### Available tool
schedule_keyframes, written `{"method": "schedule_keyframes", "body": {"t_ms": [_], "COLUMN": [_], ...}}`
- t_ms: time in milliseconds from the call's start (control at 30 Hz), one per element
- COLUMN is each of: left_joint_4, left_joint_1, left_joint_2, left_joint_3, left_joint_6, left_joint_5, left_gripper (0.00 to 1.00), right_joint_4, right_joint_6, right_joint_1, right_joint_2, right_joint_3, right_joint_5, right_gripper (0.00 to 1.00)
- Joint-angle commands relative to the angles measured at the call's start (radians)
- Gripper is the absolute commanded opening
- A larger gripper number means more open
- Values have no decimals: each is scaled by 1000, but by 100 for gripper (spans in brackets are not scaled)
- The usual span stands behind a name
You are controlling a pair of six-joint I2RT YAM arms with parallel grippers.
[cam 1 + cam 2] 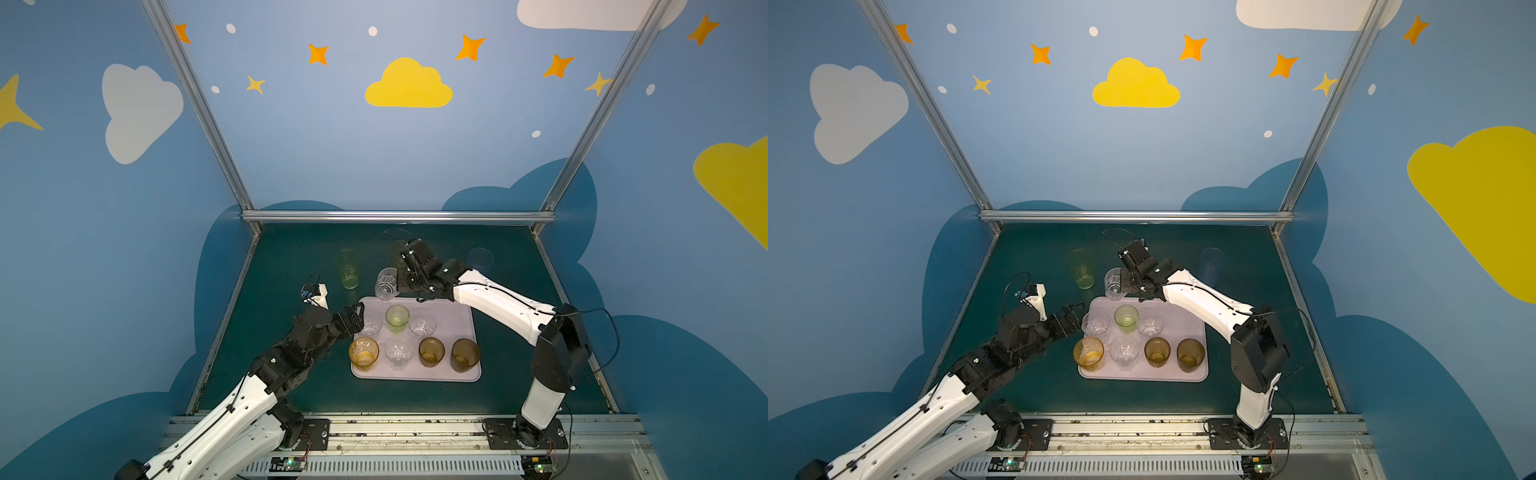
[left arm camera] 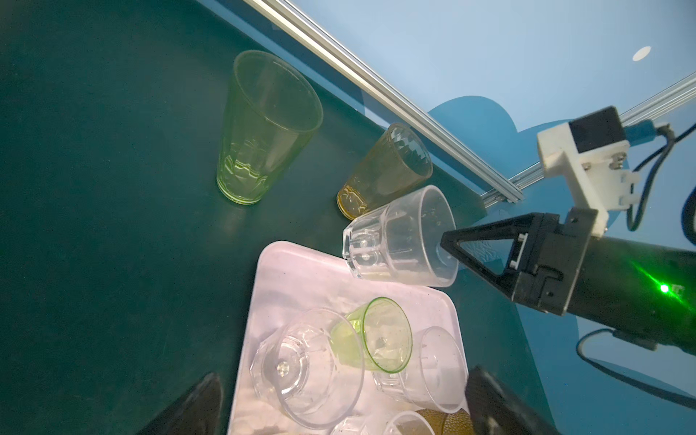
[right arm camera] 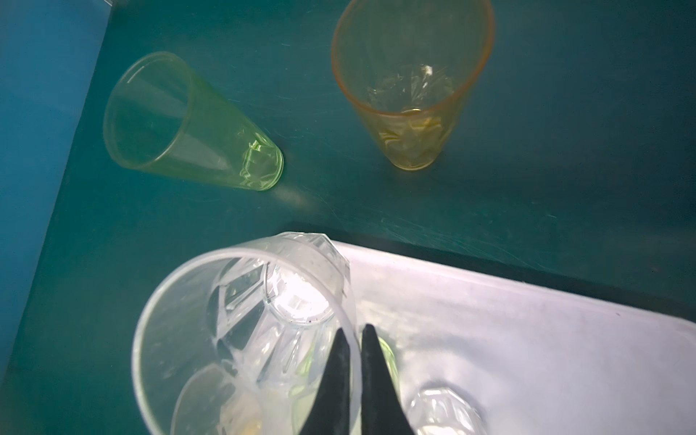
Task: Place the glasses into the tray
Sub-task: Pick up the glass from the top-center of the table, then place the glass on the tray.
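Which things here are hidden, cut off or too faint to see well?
Tall amber glass: nearly hidden behind the right arm in both top views.
Pale blue glass: faint against the dark table, top views only.
Left claw: its fingers blurred, cut off by the left wrist view's edge.
Clear glass in the right claw: partly hidden by the claw in both top views.

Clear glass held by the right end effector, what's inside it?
Nothing but one finger of the right end effector, pinching the clear glass by its rim. Through its base the tray shows; the finger hides part of the rim.
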Motion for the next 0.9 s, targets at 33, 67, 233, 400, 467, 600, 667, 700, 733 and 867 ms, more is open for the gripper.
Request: {"method": "schedule_keyframes", "body": {"t_ms": [33,67,233,400,467,600,667,700,733,867], "left_joint_4": [-4,-2,17,41,50,70,79,86,91,101], "left_joint_1": [4,4,1,-7,-15,-33,-42,-51,-60,-92], "left_joint_2": [6,11,50,111,133,173,192,200,207,225], "left_joint_3": [32,34,54,84,96,119,130,135,140,151], "left_joint_6": [-12,-11,-10,-8,-5,10,16,21,28,30], "left_joint_5": [35,40,74,90,93,99,97,98,96,65], "left_gripper": [100,100,100,100,100,100,100,100,100,100], "right_joint_4": [31,28,2,-32,-64,-93,-105,-112,-118,-138], "right_joint_6": [-15,-15,-28,-59,-73,-94,-95,-95,-94,-80], "right_joint_1": [6,6,5,3,-3,-21,-35,-45,-54,-79], "right_joint_2": [-97,-117,-224,-321,-354,-420,-452,-470,-487,-543], "right_joint_3": [-65,-88,-171,-216,-218,-244,-267,-283,-297,-362], "right_joint_5": [61,69,119,176,202,225,227,225,221,203], "right_gripper": [0,0,0,0,0,0,0,0,0,0]}}
